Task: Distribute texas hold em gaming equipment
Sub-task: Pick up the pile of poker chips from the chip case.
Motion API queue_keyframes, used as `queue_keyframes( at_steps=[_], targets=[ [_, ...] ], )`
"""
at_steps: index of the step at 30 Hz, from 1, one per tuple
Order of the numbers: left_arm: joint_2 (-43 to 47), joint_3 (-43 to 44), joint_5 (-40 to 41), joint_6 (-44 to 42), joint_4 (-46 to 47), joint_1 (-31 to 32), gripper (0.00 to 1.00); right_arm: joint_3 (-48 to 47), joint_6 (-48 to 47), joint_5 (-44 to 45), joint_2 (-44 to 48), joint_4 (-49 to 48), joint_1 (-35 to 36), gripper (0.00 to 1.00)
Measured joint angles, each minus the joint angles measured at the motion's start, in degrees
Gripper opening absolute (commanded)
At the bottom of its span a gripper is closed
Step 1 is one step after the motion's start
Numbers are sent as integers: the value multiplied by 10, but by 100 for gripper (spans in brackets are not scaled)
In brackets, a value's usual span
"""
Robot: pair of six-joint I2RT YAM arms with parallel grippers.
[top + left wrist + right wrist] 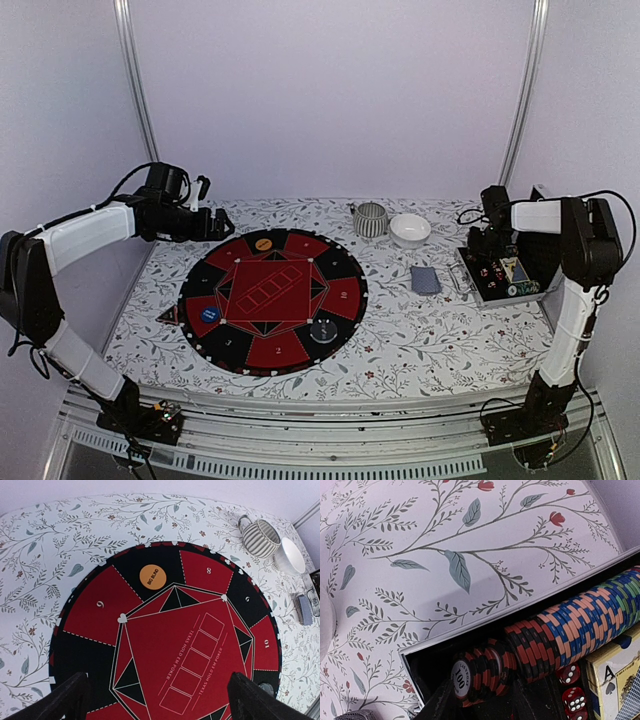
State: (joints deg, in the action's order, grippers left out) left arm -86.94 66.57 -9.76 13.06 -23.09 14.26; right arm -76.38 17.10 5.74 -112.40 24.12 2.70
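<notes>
In the right wrist view my right gripper [487, 700] is part open over a short stack of black-and-orange poker chips [485, 672], a "100" face showing. The stack sits apart from the long row of chips [580, 625] in the open case [500, 278]. An orange chip [263, 243], a blue chip [210, 314] and a dark chip [323, 331] lie on the red-and-black mat [272, 300]. A deck of grey-blue playing cards [425, 279] lies right of the mat. My left gripper [210, 222] hovers open above the mat's far left edge, and the orange chip [152, 576] is ahead of it.
A ribbed grey cup [371, 219] and a white bowl [410, 230] stand behind the mat. Red dice [572, 690] and a boxed card pack [615, 680] lie in the case beside the chips. The case's metal rim [485, 625] runs just ahead of my right fingers.
</notes>
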Motion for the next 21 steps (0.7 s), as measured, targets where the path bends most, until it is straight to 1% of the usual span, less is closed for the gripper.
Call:
queue_keyframes(
  at_steps=[9,21],
  targets=[
    [0,0,0,-1,0,0,98,-30,0,1,-34,-1,0,35],
    [0,0,0,-5,0,1,98,-51,-23,-2,-46,7,-1,34]
  ],
)
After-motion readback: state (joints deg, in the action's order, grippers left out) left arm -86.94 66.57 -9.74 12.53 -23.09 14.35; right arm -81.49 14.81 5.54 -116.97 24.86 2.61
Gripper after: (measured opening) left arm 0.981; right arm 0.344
